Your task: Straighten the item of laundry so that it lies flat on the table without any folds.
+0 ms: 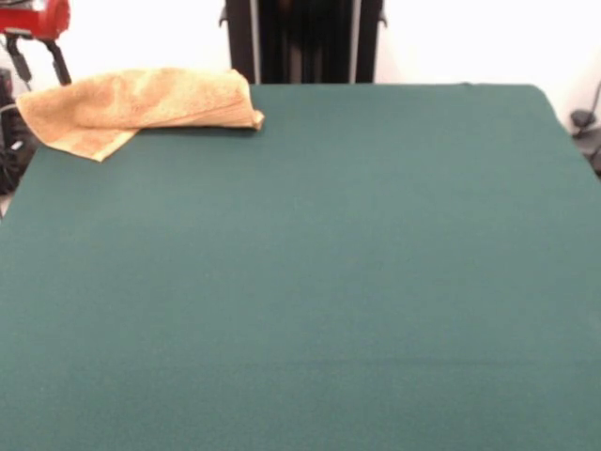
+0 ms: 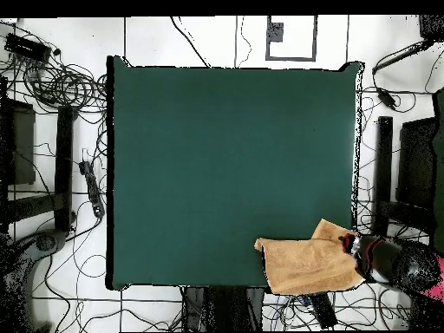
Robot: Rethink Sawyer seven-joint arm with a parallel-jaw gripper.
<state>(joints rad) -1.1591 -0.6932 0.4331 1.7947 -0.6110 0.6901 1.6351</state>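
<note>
— Looking from the front, where is the towel (image 1: 141,105)?

— Bunched and folded at a far corner of the counter (image 1: 310,282), by the pedestal side, long axis along that edge.

— And from overhead?

— There too the arm shows: the pincer (image 2: 354,245) meets the towel's overhanging outer end, perhaps touching it. It is spread, not pinching.
</note>
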